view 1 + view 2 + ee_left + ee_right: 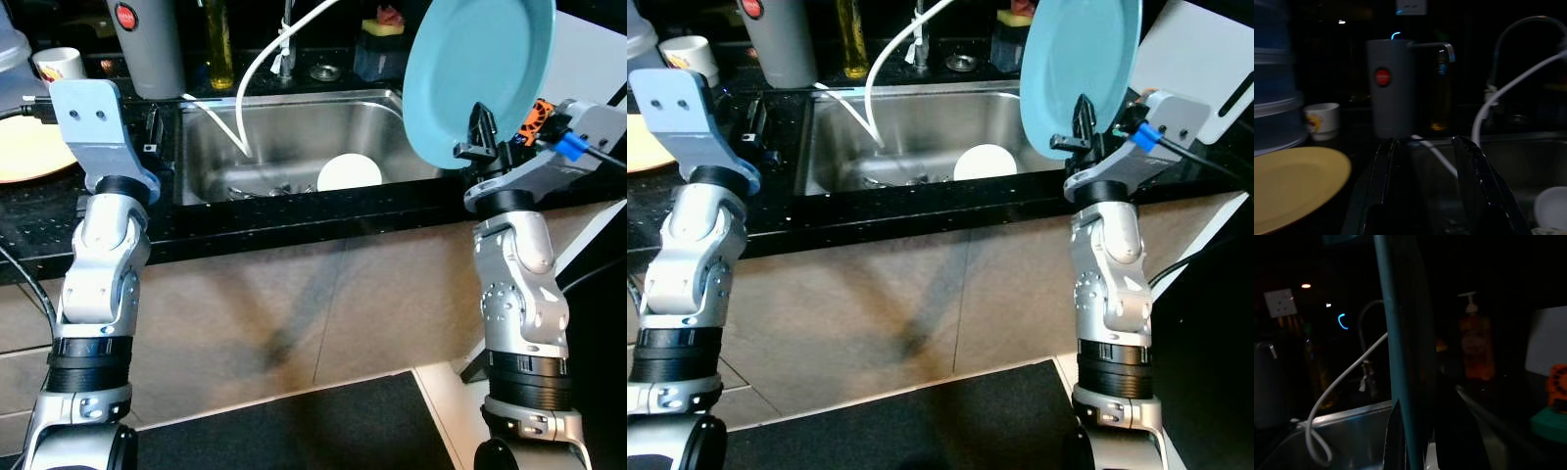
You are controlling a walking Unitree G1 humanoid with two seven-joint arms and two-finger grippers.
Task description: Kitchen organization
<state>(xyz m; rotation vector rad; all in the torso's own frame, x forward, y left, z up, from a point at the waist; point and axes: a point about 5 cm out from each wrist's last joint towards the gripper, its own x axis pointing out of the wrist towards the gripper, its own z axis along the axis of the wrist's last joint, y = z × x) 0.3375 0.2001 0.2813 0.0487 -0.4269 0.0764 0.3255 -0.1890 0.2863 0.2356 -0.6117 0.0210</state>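
Both silver arms are rising in the foreground of the eye views, in front of the dark desk point(294, 211).

Right gripper point(480, 132): its fingers are clamping the lower rim of a light blue plate point(480, 69), holding it upright above the right end of the sink point(294, 127). In the right wrist view the plate point(1400, 347) is showing edge-on, running straight up between the two black fingers point(1459, 431), which are closed against it on either side.

Left gripper point(1422, 191): it is hovering over the desk to the left of the sink. In its wrist view the fingers point(1376, 181) are standing apart, with nothing between them.

Beyond the left fingers:
- a grey canister point(1391, 88) with a red dot is standing at the back of the desk;
- a small white cup point(1321, 119) is sitting beside it;
- a yellow plate point(1293, 181) is lying flat to one side of the fingers, near but apart from them.

Beyond and below the right fingers, inside the sink: a white bowl point(349, 173) is resting on the bottom, and a white hose point(257, 69) is looping down into the basin from the faucet area. Some cutlery-like pieces are lying near the bowl; too small to identify.
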